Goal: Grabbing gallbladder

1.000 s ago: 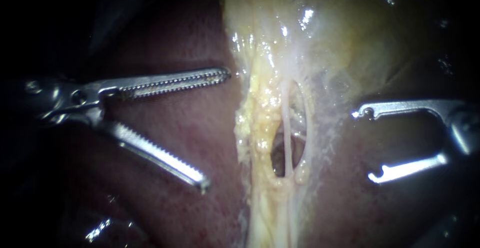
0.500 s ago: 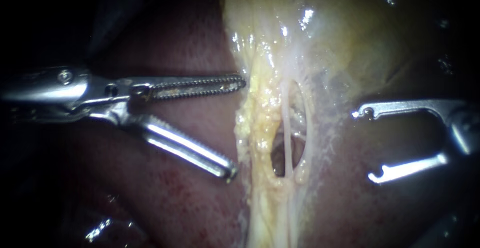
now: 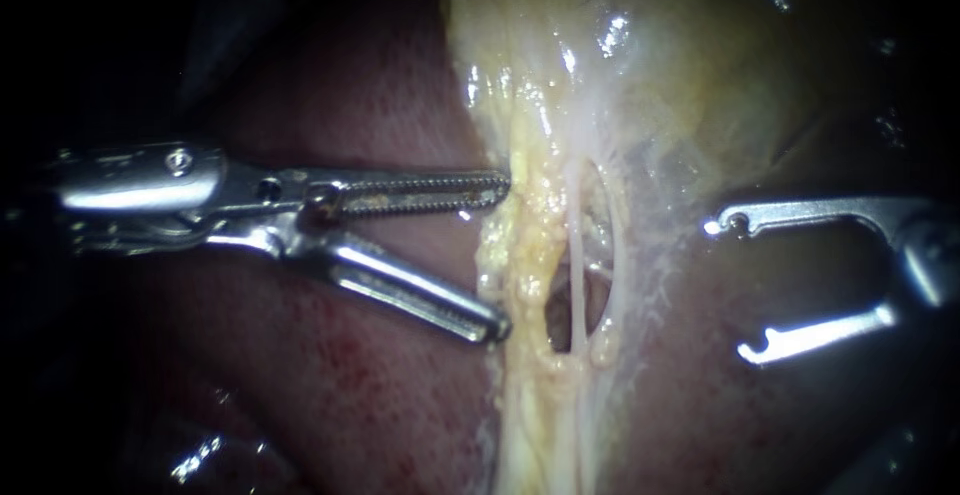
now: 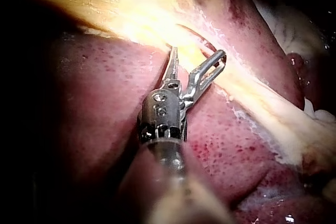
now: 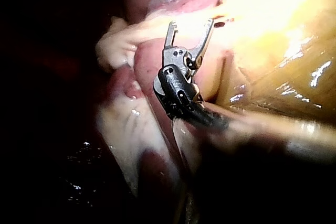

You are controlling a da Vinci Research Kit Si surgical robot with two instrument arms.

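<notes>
The pale yellow gallbladder [image 3: 640, 65] hangs down the middle and narrows into a fatty yellow strip [image 3: 525, 245]. Beside a small window in that strip run thin whitish tubes [image 3: 574, 255]. My left instrument [image 3: 500, 258] comes in from the left with serrated jaws open, and their tips reach the strip's left edge, one above and one below. In the left wrist view the left instrument [image 4: 197, 59] straddles that same yellow edge. My right instrument [image 3: 728, 290] waits to the right of the strip with jaws wide open and nothing between them. The right wrist view shows the right instrument [image 5: 191, 24] open.
Dark red liver [image 3: 380, 385] lies on both sides of the strip and under both instruments. The liver [image 4: 94, 108] also fills the left wrist view around the shaft. Pale fatty lumps [image 5: 113, 45] sit beside the right instrument.
My left instrument has advanced rightward until its open jaw tips reach the yellow strip's edge. The right instrument has held still.
</notes>
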